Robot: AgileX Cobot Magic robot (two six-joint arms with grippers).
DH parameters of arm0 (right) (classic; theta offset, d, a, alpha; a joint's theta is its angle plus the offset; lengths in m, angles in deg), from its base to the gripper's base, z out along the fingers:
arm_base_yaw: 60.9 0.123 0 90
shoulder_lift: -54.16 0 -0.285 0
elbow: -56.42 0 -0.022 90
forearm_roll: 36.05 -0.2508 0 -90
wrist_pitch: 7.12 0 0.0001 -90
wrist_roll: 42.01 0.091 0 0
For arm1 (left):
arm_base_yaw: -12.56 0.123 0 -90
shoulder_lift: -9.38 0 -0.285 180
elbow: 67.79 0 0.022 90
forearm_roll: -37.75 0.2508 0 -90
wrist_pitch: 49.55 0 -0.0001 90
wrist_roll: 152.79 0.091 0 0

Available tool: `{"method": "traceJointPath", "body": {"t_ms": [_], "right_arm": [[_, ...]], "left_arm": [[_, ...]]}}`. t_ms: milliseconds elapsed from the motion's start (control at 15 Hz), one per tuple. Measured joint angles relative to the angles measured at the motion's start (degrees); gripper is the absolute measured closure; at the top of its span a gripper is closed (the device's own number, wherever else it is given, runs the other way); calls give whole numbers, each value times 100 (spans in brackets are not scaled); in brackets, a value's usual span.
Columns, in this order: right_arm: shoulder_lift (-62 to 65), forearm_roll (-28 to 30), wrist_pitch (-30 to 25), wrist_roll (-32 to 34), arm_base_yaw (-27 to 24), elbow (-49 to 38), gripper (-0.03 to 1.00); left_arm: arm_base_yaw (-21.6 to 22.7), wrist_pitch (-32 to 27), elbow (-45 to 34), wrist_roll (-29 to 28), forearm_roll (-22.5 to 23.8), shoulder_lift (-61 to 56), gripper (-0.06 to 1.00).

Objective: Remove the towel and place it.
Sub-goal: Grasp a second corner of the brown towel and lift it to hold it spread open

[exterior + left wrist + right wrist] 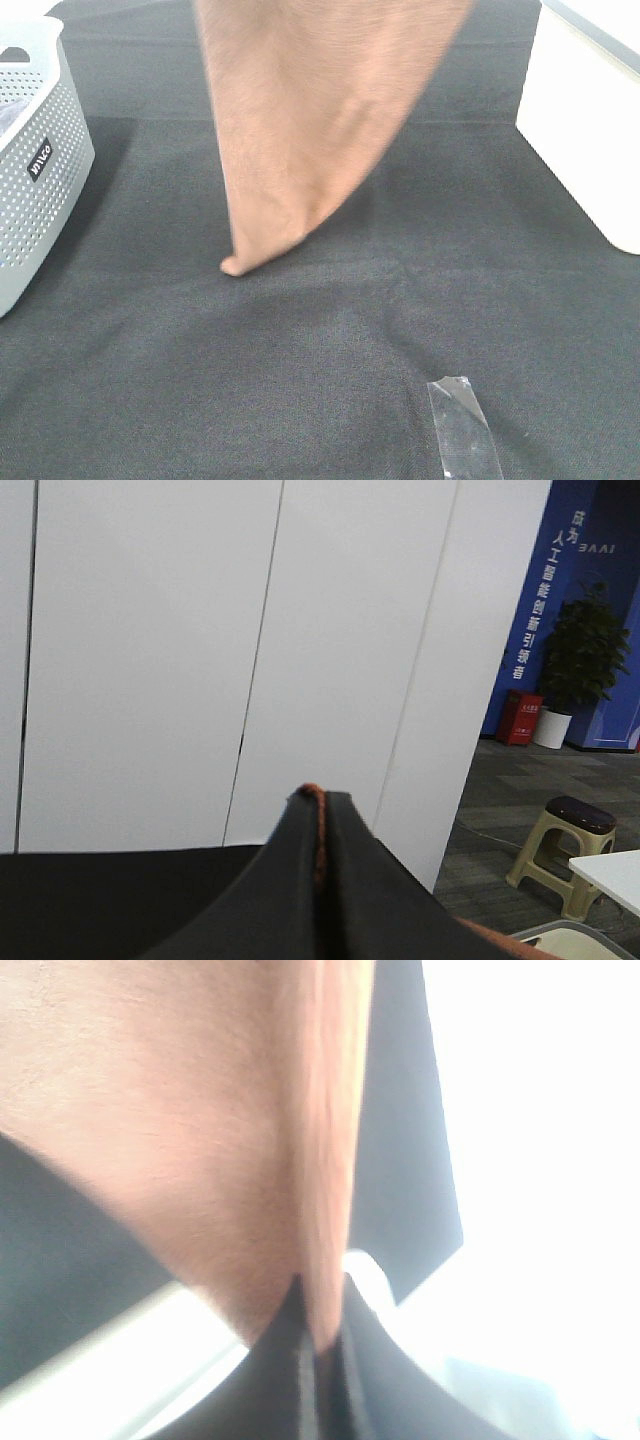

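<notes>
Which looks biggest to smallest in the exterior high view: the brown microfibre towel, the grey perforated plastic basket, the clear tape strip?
Brown microfibre towel, hanging lifted, likely nearer the camera, so true size unsure.
Grey perforated plastic basket, partly out of frame.
Clear tape strip, plainly smallest.

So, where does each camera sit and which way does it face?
Exterior high: mounted above, looks down on the black table, towel and grey basket; no arm shows.
Left wrist: faces outward at white panels; left gripper shut on a towel edge.
Right wrist: faces the towel closely; right gripper pinches it.
Shared: all three show the towel.
</notes>
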Motion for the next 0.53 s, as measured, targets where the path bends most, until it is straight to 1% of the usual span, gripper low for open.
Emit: {"method": "traceJointPath", "body": {"t_ms": [67, 133, 200, 267, 333, 533], "right_arm": [[-6, 126, 206, 0, 17, 0, 97], [-40, 235, 556, 0, 23, 0, 97], [-69, 309, 980, 23, 29, 0, 97], [-115, 435, 1438, 149, 29, 0, 97], [-229, 636, 2068, 447, 29, 0, 97], [-584, 1341, 3558, 1157, 40, 0, 97]], "left_arm": [[115, 17, 0, -172, -29, 115, 94], [218, 74, 0, -286, -40, 223, 94], [309, 264, 0, -350, -40, 304, 94], [413, 579, 0, -361, -40, 372, 94], [579, 1077, 0, -378, -23, 458, 94], [963, 2263, 46, -401, 34, 768, 94]]}}
